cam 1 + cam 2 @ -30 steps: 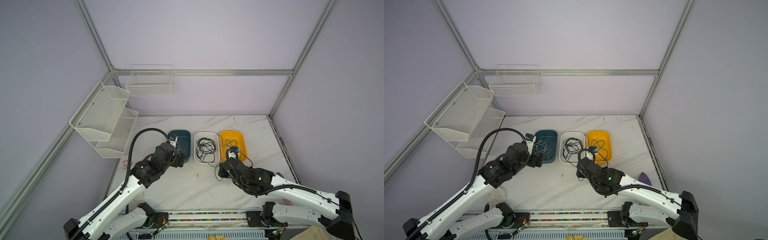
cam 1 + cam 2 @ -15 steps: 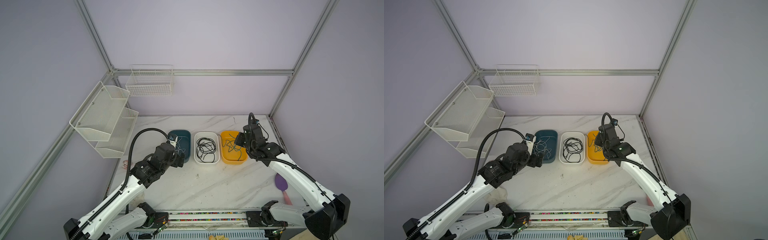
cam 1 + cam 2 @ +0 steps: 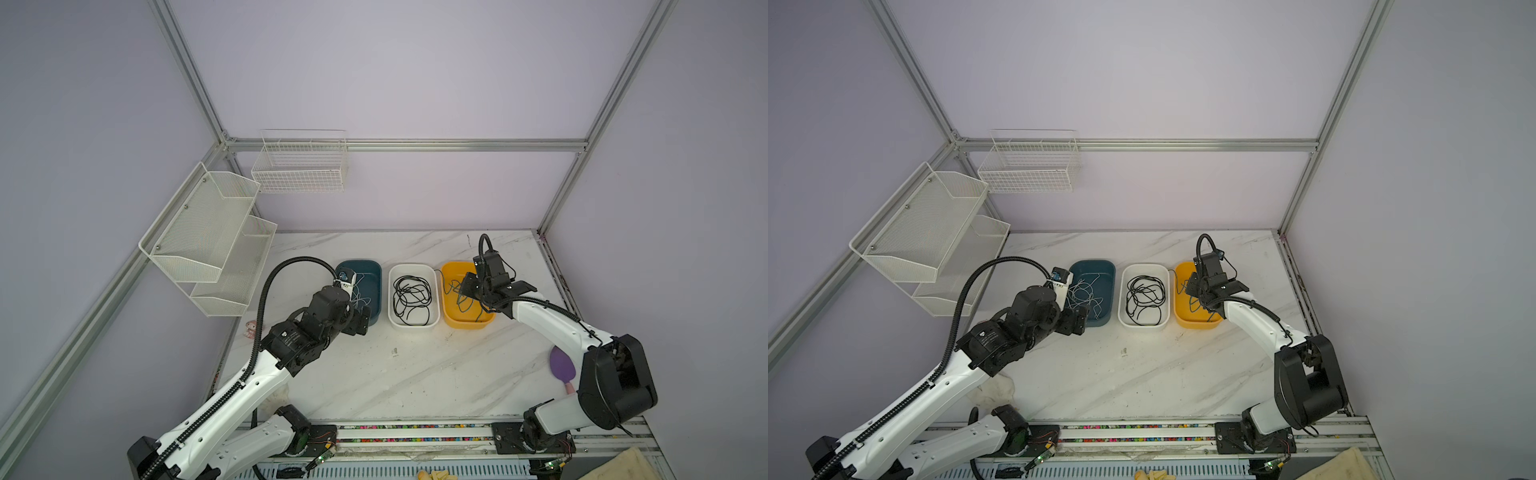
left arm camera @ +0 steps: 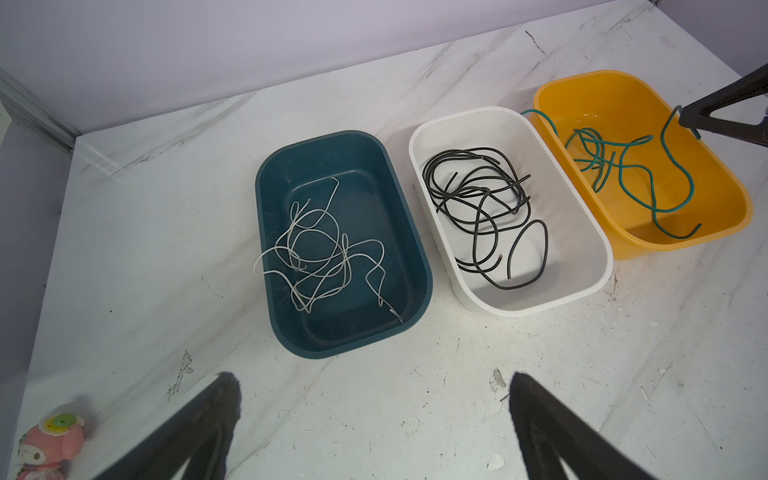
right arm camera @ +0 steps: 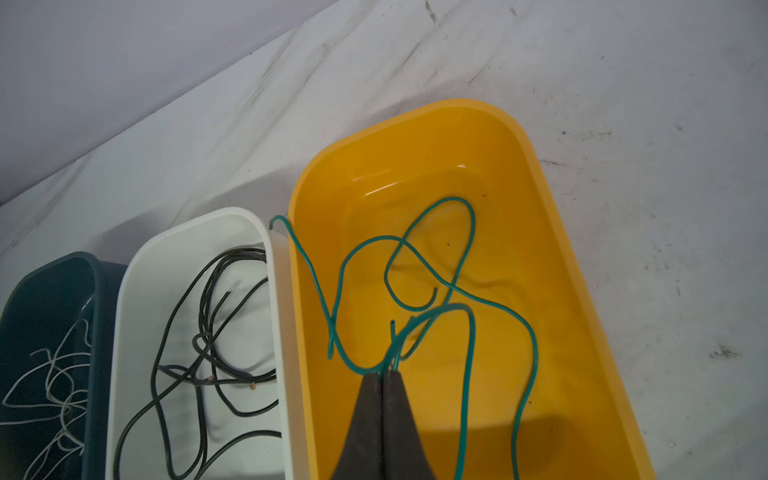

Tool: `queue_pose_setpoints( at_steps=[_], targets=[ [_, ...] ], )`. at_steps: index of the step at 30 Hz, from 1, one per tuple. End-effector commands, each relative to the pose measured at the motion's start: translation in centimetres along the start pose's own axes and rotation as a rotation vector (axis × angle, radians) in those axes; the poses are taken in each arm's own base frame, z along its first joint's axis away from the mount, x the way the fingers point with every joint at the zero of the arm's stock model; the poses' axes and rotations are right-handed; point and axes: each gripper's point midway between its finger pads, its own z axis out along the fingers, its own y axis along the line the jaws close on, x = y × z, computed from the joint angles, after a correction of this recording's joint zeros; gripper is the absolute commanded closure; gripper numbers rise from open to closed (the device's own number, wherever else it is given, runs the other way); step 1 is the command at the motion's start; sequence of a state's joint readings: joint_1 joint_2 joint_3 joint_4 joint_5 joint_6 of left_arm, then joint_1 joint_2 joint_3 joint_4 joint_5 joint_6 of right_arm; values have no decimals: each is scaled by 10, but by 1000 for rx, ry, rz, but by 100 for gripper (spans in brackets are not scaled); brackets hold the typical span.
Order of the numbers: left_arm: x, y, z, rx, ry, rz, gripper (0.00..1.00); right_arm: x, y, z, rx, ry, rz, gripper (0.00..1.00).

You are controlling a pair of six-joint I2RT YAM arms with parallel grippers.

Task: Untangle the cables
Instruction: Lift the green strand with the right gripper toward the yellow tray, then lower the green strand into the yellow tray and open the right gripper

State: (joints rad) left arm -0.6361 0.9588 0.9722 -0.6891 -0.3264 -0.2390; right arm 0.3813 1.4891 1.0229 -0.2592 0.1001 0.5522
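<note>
**Right hand** [image 5: 384, 374]: clenched, its tips pressed together on the green cable [image 5: 453, 199]. From the tips the cable runs ahead of and below the hand in loose loops inside the yellow bin [image 5: 415, 124]. One free end (short, curved) crosses the bin's rim on the side toward the white bin [image 4: 532, 307].

**Left hand** [image 4: 372, 379]: released, fingers spread wide, grasping nothing. It hangs over bare desk [image 4: 457, 374]. The dark blue bin [image 4: 345, 347] holding the white cables [image 4: 320, 249] lies just ahead of it. The black cables [image 4: 478, 199], coiled in the white bin, lie ahead and off toward my right hand.

**Surface and room:** the desk is white with grey veining and scuffed. The three bins stand in a row, close together. Pale lilac walls on an aluminium frame enclose it. A mesh shelf [image 3: 199, 232] and a wire basket [image 3: 299, 166] hang on the walls beyond my left hand.

**View differences:**
- Only the wrist views show the pinch at the tips.
- The left wrist view shows a pink toy [image 4: 45, 440] at the desk edge, outboard of my left hand.
- A top view shows a purple object [image 3: 561, 365] behind my right arm.
</note>
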Motion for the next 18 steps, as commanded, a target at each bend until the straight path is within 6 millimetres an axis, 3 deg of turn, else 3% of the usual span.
queue_pose_setpoints(
  at_steps=[1, 4, 8, 10, 18],
  targets=[
    [8, -1, 6, 4, 15, 21, 0, -8, 5, 1, -35, -27, 29, 100],
    [10, -2, 8, 9, 22, 24, 0, -6, 4, 3, -36, -18, 35, 99],
    [10, -4, 9, 14, 31, 26, 0, -6, 7, 2, -48, -11, 52, 77],
    [11, -5, 10, 17, 37, 27, 0, -8, 8, -1, -54, -18, 66, 72],
    [12, -7, 12, 24, 45, 30, 0, -16, 16, -6, -92, -40, 118, 68]
  ],
)
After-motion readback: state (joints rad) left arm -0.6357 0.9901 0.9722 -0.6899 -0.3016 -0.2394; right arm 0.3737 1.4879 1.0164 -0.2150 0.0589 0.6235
